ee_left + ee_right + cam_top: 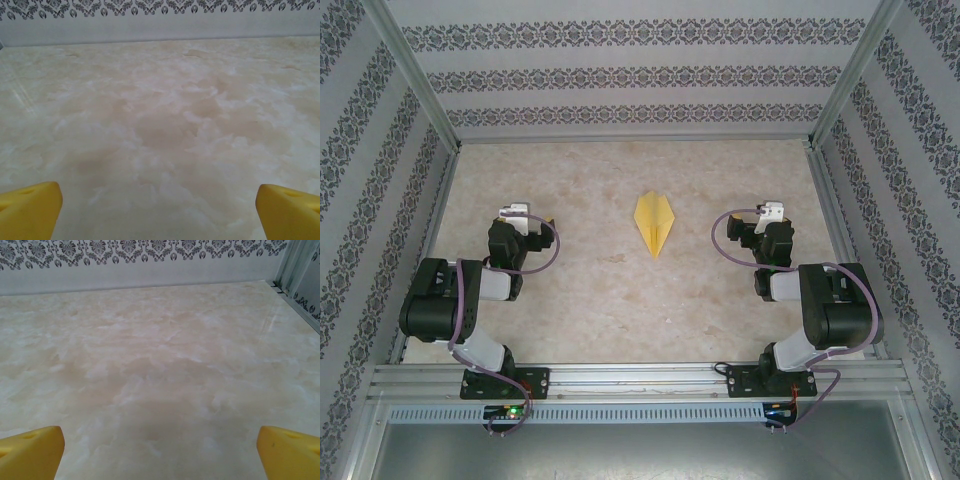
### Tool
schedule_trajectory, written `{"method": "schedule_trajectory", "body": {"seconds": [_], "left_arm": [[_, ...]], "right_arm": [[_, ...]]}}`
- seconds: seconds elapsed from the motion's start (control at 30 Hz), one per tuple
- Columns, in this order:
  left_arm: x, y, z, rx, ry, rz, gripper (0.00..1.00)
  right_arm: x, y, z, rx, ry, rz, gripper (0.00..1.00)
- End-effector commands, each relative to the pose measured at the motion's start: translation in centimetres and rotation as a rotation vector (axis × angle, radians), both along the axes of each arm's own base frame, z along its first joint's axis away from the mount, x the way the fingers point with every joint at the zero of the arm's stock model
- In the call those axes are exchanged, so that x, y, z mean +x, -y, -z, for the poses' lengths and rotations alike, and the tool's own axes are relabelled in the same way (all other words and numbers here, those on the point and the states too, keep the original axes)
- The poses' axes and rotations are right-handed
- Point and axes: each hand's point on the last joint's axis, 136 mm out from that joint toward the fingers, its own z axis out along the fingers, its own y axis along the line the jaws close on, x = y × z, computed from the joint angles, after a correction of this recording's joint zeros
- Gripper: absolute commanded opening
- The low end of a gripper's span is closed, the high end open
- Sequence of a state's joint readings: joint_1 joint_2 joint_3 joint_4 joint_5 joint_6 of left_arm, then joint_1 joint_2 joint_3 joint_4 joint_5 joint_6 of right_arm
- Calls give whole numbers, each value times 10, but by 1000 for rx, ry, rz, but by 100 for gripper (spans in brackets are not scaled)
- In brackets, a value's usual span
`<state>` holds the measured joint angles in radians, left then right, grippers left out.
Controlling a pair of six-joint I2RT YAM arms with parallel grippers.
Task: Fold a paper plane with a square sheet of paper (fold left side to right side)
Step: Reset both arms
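The left pincer (527,216) stands over the left part of the marble-patterned table (600,310), with its arm bent back toward the near edge. In the left wrist view its two yellow fingertips (30,210) sit at the opposite bottom corners, far from each other. The pincer is spread wide and pinches nothing. To the right of this pincer, well apart from it, the paper plane (654,223) lies flat on the table. It is a slim pale-yellow dart with a crease along its middle. Its sharp point is turned toward the near edge and its wider end toward the patterned wall (640,80) at the far side. The plane is about midway between the two pincers and touches neither of them. Further to the right stands the right pincer (753,218), level with the left one, with the plane on its left side. In the right wrist view its yellow fingertips (287,452) are also far apart, so this pincer is spread wide too and pinches nothing.
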<state>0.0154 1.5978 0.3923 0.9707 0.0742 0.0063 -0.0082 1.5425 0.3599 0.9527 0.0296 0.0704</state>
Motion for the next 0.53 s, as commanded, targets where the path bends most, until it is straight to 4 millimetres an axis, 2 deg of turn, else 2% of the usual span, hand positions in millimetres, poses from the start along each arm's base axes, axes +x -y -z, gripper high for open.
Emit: {"method": "schedule_trajectory", "body": {"seconds": [0.0,0.5], "left_arm": [[-4,-5,4,-14,-18,-23,99],[-3,-5,4,-14,-17,-23,99]], "right_arm": [[4,-3,-10,-25,30,-8,98],[4,-7,-10,-37,26,-20,98]]}}
